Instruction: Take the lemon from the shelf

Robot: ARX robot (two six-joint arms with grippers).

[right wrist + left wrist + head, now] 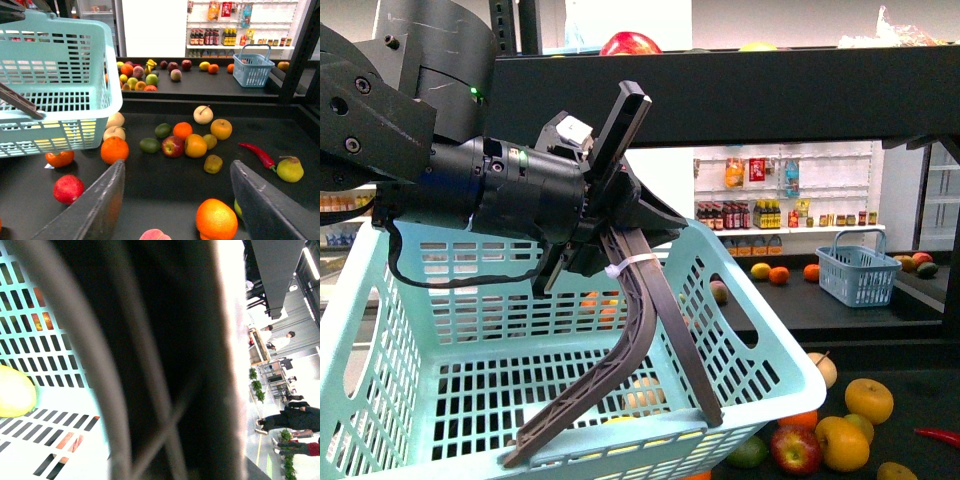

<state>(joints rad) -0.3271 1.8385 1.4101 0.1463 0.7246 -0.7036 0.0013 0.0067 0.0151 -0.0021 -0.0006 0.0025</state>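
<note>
The black shelf (260,120) bears loose fruit (172,146) and a red chili (257,155). Above its left edge is a mint basket (760,370). The left gripper (612,441) holds the basket by its handle, and the lemon (14,391) lies on its floor. The right gripper (177,167) hangs spread and empty near an orange (216,220).

The left arm (380,110) reaches across, its wrist level, and its end effector (615,435) angles downward with fingers gripping the basket's handle. The right end effector (177,210) hangs with its fingers wide apart, gripping nothing.

Bright, even store light; the left wrist view is heavily blurred.
</note>
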